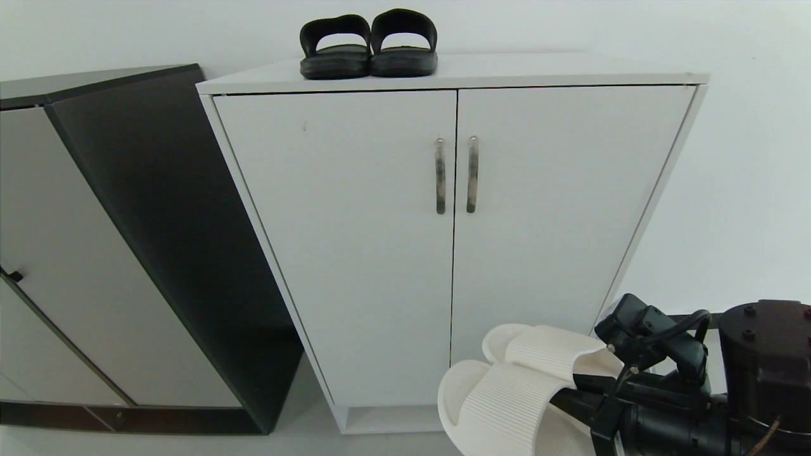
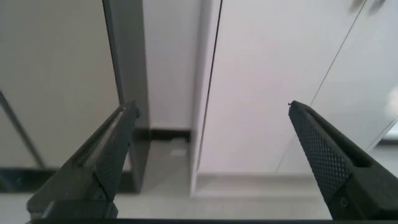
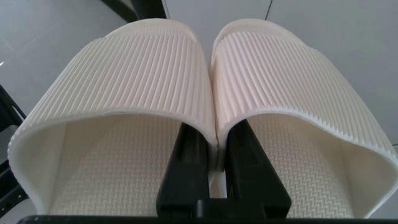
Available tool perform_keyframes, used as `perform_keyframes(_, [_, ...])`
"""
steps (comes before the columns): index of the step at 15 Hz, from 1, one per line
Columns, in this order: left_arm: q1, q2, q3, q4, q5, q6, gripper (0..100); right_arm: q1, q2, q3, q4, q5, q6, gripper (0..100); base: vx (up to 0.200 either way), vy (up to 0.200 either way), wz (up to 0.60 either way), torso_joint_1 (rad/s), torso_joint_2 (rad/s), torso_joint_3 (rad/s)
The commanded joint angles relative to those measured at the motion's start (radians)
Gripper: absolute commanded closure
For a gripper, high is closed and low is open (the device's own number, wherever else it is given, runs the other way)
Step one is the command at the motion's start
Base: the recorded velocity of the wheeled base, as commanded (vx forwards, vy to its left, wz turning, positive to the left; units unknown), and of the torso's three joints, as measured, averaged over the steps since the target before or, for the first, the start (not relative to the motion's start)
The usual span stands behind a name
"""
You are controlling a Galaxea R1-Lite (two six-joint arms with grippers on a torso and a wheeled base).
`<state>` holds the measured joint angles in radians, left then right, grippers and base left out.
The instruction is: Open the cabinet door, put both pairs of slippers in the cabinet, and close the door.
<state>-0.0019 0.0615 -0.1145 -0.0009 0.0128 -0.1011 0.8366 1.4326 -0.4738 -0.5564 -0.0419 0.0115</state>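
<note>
Nearest: R gripper (image 3: 216, 163) pinching the white slippers (image 1: 507, 386) together by their inner sides, held low, just in front of the cabinet (image 1: 355, 266) on its right-door side. L gripper (image 2: 211, 107) spread wide, nothing in it, facing the cabinet's lower left edge. Both doors shut, handles (image 1: 440, 175) untouched; black slippers (image 1: 369, 45) up top near the front edge. Risk imo: right door swings out into the held pair, or that thin pinch lets one slide out.
</note>
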Motion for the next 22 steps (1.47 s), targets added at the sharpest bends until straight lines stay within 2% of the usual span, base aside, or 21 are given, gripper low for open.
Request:
perform_keyframes(1, [-0.007, 0.287, -0.223, -0.004, -0.043, -0.071, 0, 0.001, -0.004, -0.002, 0.0, -0.001, -0.001, 100, 0.0, 0.0, 0.0, 0.0, 0.0, 0.0])
perform_keyframes(2, [-0.01, 0.333, -0.237, -0.016, -0.082, -0.051, 0, 0.001, -0.006, 0.0, 0.0, -0.003, 0.001, 100, 0.0, 0.0, 0.0, 0.0, 0.0, 0.0])
perform_keyframes(3, [-0.013, 0.491, -0.286, -0.059, -0.228, 0.015, 0, 0.001, -0.017, 0.003, 0.0, -0.001, 0.001, 100, 0.0, 0.0, 0.0, 0.0, 0.0, 0.0])
perform_keyframes(4, [-0.013, 0.541, -0.303, -0.077, -0.278, 0.021, 0, 0.001, -0.018, 0.001, 0.0, 0.0, 0.001, 100, 0.0, 0.0, 0.0, 0.0, 0.0, 0.0])
perform_keyframes(5, [-0.013, 0.659, -0.34, -0.133, -0.393, 0.024, 0, 0.001, -0.018, 0.0, 0.0, 0.002, 0.001, 100, 0.0, 0.0, 0.0, 0.0, 0.0, 0.0])
perform_keyframes(6, [-0.015, 0.741, -0.366, -0.188, -0.471, 0.027, 0, 0.001, -0.018, 0.0, 0.0, 0.0, -0.001, 100, 0.0, 0.0, 0.0, 0.0, 0.0, 0.0])
perform_keyframes(7, [-0.013, 0.825, -0.402, -0.26, -0.533, 0.027, 0, 0.001, -0.018, -0.002, 0.0, 0.0, 0.001, 100, 0.0, 0.0, 0.0, 0.0, 0.0, 0.0])
perform_keyframes(9, [-0.016, 0.986, -0.491, -0.393, -0.602, 0.027, 0, 0.002, -0.018, -0.002, 0.0, 0.002, 0.001, 100, 0.0, 0.0, 0.0, 0.0, 0.0, 0.0])
perform_keyframes(10, [-0.046, 1.049, -0.533, -0.43, -0.614, 0.027, 0, 0.002, -0.018, -0.002, 0.0, 0.002, 0.001, 100, 0.0, 0.0, 0.0, 0.0, 0.0, 0.0])
perform_keyframes(13, [-0.188, 1.144, -0.64, -0.439, -0.611, 0.024, 0, 0.002, -0.018, -0.003, -0.002, -0.001, 0.001, 100, 0.0, 0.0, 0.0, 0.0, 0.0, 0.0])
perform_keyframes(14, [-0.257, 1.167, -0.676, -0.438, -0.606, 0.018, 0, 0.002, -0.018, -0.003, -0.002, -0.003, 0.002, 100, 0.0, 0.0, 0.0, 0.0, 0.0, 0.0])
perform_keyframes(16, [-0.397, 1.201, -0.732, -0.43, -0.586, -0.014, 0, 0.001, -0.015, -0.003, -0.002, -0.003, 0.002, 100, 0.0, 0.0, 0.0, 0.0, 0.0, 0.0])
perform_keyframes(18, [-0.533, 1.275, -0.794, -0.43, -0.542, -0.046, 0, 0.001, -0.014, -0.003, 0.0, -0.003, 0.002, 100, 0.0, 0.0, 0.0, 0.0, 0.0, 0.0])
perform_keyframes(19, [-0.586, 1.321, -0.829, -0.43, -0.533, -0.06, 0, 0.001, -0.014, -0.003, 0.0, -0.003, 0.002, 100, 0.0, 0.0, 0.0, 0.0, 0.0, 0.0])
perform_keyframes(21, [-0.661, 1.411, -0.907, -0.436, -0.53, -0.103, 0, 0.001, -0.012, -0.003, 0.0, -0.003, 0.002, 100, 0.0, 0.0, 0.0, 0.0, 0.0, 0.0])
perform_keyframes(22, [-0.667, 1.431, -0.932, -0.436, -0.528, -0.118, 0, 0.001, -0.012, -0.003, 0.0, -0.003, 0.002, 100, 0.0, 0.0, 0.0, 0.0, 0.0, 0.0])
